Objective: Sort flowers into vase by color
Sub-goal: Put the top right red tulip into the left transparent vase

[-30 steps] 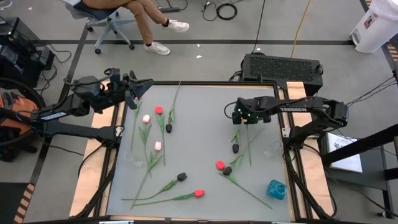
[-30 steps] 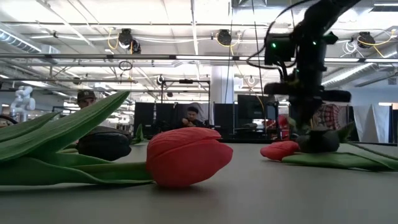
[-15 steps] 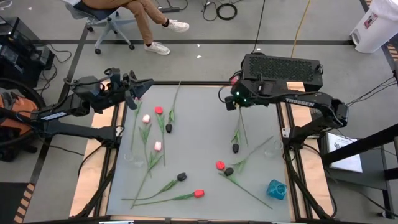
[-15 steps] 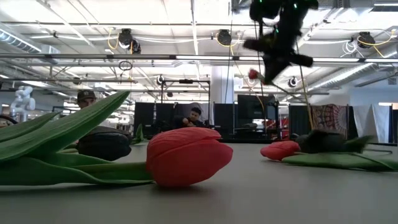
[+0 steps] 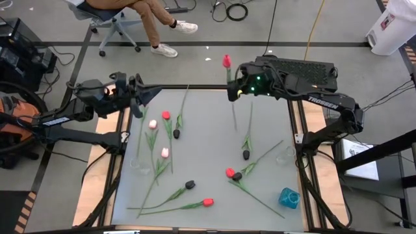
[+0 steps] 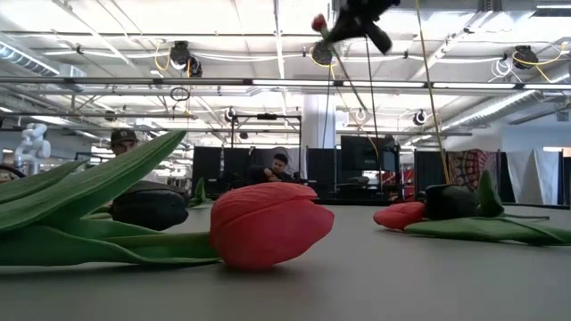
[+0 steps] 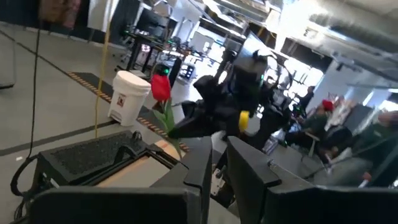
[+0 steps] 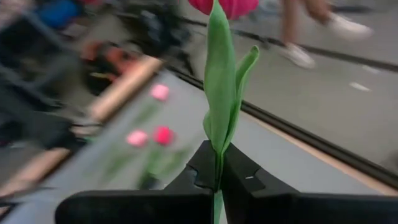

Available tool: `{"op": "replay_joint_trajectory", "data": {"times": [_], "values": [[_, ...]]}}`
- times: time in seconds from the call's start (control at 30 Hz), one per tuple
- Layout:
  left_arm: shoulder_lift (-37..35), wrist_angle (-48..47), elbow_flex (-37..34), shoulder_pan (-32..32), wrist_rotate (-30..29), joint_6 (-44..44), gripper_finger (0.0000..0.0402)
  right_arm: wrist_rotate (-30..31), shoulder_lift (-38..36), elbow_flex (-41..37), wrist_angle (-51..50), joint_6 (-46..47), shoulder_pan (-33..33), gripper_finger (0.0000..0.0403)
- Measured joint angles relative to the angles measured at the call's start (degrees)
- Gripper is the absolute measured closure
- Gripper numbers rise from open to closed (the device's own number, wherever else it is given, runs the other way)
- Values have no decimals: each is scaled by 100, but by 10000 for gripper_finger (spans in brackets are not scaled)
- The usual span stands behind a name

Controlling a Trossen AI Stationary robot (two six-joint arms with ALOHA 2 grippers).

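Observation:
My right gripper [image 5: 231, 91] is high over the table's far edge, shut on a red tulip [image 5: 226, 62] whose head stands above it. The same tulip shows in the right wrist view [image 8: 224, 6] and high up in the low view [image 6: 318, 22]. My left gripper [image 5: 140, 97] waits level at the far left corner, its fingers a narrow slit apart [image 7: 217, 171] with nothing between them. Several red, pink and black tulips lie flat on the table, such as a pink one [image 5: 153, 123] and a black one [image 5: 246, 155]. A blue vase [image 5: 289, 198] stands near right. My right gripper pinches the red tulip's thin green stem [image 8: 217, 163] between its two fingers, just below the long leaves. The fingers lie across the stem. The flower is lifted clear and roughly upright, with its head above the fingers and its lower stem [image 5: 234, 114] trailing below.
Two clear glasses stand on the table, one at the left [image 5: 138, 164] and one at the right [image 5: 286, 155]. A black box [image 5: 296, 68] sits just beyond the far edge. A seated person's legs [image 5: 156, 19] show farther off. A red tulip [image 6: 268, 223] lies large in the low view's left foreground.
My right gripper has risen from the table's right middle toward the far edge, staying shut, and has turned as it went. The red tulip has come up with it, lifted clear of the table, and its head now points up.

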Motion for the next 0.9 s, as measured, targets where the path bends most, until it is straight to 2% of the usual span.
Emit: {"op": "replay_joint_trajectory", "data": {"times": [0.23,0.37,0.63,0.8,0.9], "values": [[1,-58,0,0,27,421,346,-988,0,0,1215,-310,228,403],[5,-217,0,0,27,532,346,-1300,0,2,1665,-380,471,403],[167,-291,0,0,207,541,346,-1330,2,6,2245,-837,1002,403],[667,-51,0,0,674,596,346,-1314,2,9,2322,-963,1112,403],[1047,400,0,-2,892,737,345,-1301,4,9,2265,-955,1110,403]]}}
